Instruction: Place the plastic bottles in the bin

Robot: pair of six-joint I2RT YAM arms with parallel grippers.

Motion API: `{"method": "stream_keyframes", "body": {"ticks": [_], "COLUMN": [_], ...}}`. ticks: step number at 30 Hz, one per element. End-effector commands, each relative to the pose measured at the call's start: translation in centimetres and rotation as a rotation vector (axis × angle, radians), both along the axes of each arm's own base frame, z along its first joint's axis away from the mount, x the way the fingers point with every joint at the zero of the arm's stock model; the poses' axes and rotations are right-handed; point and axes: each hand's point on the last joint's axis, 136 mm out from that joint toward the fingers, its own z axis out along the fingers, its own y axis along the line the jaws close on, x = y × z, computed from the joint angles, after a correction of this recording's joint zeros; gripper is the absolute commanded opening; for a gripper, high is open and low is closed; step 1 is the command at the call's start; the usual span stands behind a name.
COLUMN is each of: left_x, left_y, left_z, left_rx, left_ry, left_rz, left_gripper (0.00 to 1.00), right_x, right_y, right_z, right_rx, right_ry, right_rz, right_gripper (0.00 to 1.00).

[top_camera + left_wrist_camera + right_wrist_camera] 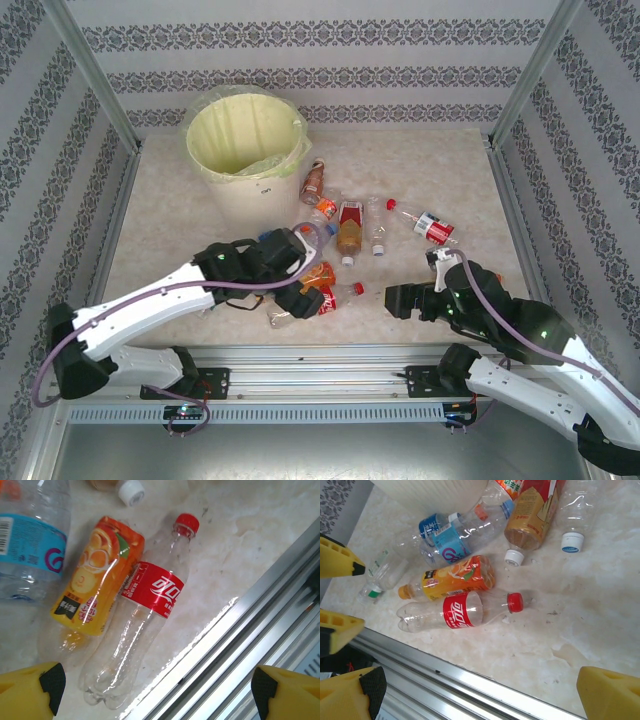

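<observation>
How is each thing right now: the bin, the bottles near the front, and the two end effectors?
bin: upright, open on top, bag inside.
red-label bottle: lying down, red cap on, empty.
orange-label bottle: lying down beside the red-label bottle.
blue-label bottle: lying down.
brown-drink bottle: lying down, white cap on.
left end effector: open, holding nothing.
right end effector: open, holding nothing.

The round pale yellow plastic bin (240,200), lined with a translucent bag, stands upright left of centre at the back of the marbled surface (180,240). The plastic bottles all lie on their sides outside it. A clear red-labelled bottle with a red cap (152,592) lies nearest the near edge, touching an orange-labelled bottle (95,580). A blue-labelled bottle (450,542) lies just beyond. A brown-filled bottle with a white cap (349,232) lies mid-surface. Another red-labelled bottle (430,227) lies apart to the right.
</observation>
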Motion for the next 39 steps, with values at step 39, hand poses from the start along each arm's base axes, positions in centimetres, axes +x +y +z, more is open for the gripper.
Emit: {"method": "stream_keyframes", "body": {"ticks": [39], "left_x": [0.9], "left_y": [-1.7], "left_z": [-14.5], "left_rx": [0.357], "left_ry": [0.108], "left_rz": [-0.2], "left_gripper": [0.77], "right_x": [0.2], "right_y": [-0.7], "right_z": [-2.3], "right_rx": [-0.036], "right_ry": [0.028], "right_rz": [-0.038], "right_gripper": [0.98]}}
